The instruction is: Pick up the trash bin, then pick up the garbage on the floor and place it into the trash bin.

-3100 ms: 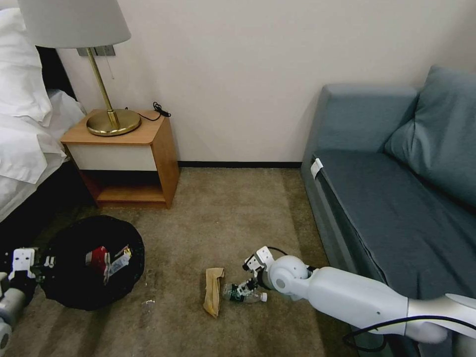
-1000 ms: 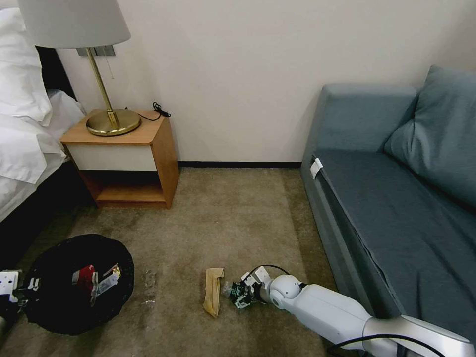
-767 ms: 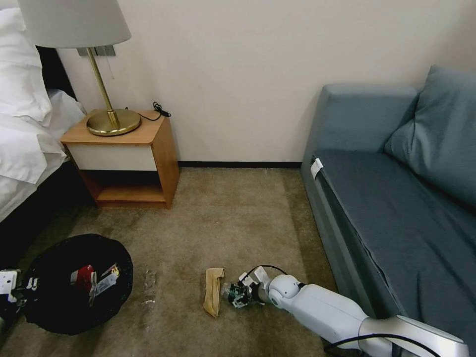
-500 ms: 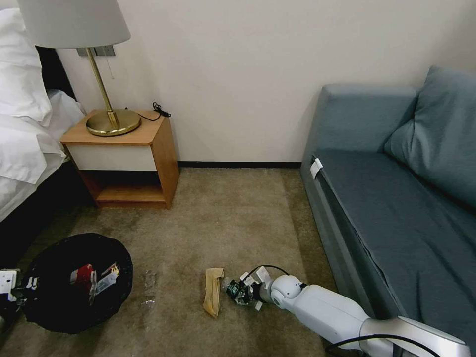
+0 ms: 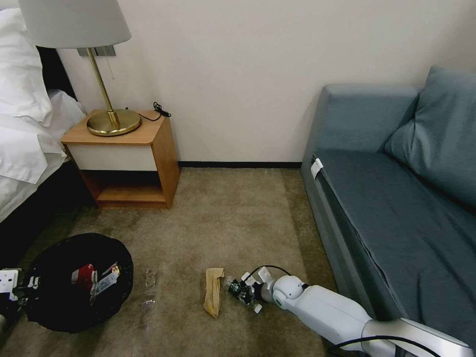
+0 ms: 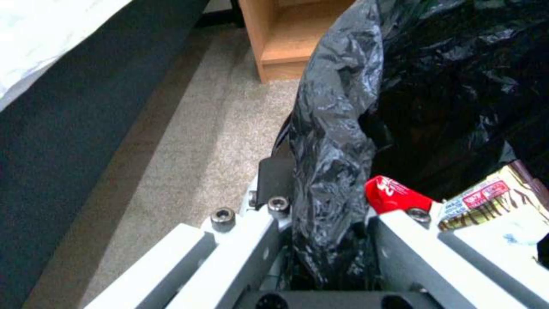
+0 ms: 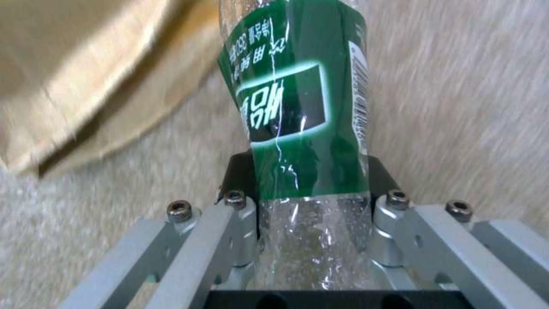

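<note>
Open carpet between nightstand and sofa

Bare carpet [image 5: 233, 218] runs from the wall to the paper wrapper [image 5: 213, 290]; the nightstand [image 5: 130, 158] and bin [image 5: 79, 282] crowd its left edge, the sofa [image 5: 396, 208] walls its right edge.

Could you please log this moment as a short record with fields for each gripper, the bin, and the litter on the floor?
left gripper: shut on the bin's liner rim, at the head view's lower left
right gripper: low over the carpet, shut on the bottle
bin: black liner over the rim; red bag and a striped wrapper inside
bottle: clear, green label, between the right fingers
paper wrapper: tan, on the carpet beside the bottle
</note>
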Robot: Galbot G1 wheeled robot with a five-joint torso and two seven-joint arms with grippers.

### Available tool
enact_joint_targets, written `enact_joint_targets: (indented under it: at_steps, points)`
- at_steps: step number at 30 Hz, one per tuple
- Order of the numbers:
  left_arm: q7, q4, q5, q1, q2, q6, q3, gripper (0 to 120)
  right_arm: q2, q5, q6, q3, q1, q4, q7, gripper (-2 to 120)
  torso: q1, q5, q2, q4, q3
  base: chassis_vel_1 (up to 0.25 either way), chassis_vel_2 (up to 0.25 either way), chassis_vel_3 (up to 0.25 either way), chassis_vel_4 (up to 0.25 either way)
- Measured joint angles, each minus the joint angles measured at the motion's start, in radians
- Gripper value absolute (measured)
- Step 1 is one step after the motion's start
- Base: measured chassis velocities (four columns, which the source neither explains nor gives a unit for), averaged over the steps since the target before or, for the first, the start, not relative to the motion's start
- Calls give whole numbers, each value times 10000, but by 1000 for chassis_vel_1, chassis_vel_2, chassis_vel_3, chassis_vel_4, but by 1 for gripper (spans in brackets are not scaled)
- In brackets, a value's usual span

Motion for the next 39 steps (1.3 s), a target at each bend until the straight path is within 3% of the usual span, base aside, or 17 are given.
enact_joint_targets:
  at_steps: [5, 15, 24, 25, 33, 39]
  points:
    - [-17, -46, -1, -1, 27, 31, 8, 1, -71, -296, 287, 66, 140, 201, -182, 23, 1, 1, 0, 2, 0, 0, 0, 0, 0]
    - [-203, -469, 15, -265, -46, 221, 360, 1, -689, 58, 686, 123, 972, 2006, -236, 23, 2, 1, -1, 1, 0, 0, 0, 0, 0]
    - [-316, -903, 34, -293, -64, 391, 477, 1, -1178, 1121, 424, -81, 2060, 4117, 213, 23, 3, 3, -2, -1, 2, 0, 0, 0, 0]
    - [-353, -1027, 35, -359, -64, 433, 554, 1, -1189, 1486, 392, -193, 2654, 4641, 436, 23, 0, 2, 1, 3, -4, 0, 0, 0, 0]
    - [-540, -1232, 79, -745, -137, 560, 1045, 1, -759, 2574, 203, -627, 3932, 5616, 970, 23, 1, 1, 0, 0, 0, 0, 0, 0, 0]
    - [-653, -1277, 94, -1106, -176, 616, 1411, 1, 216, 3328, 30, -1004, 4307, 6154, 1672, 23, 1, -1, 0, 4, -1, 0, 0, 0, 0]
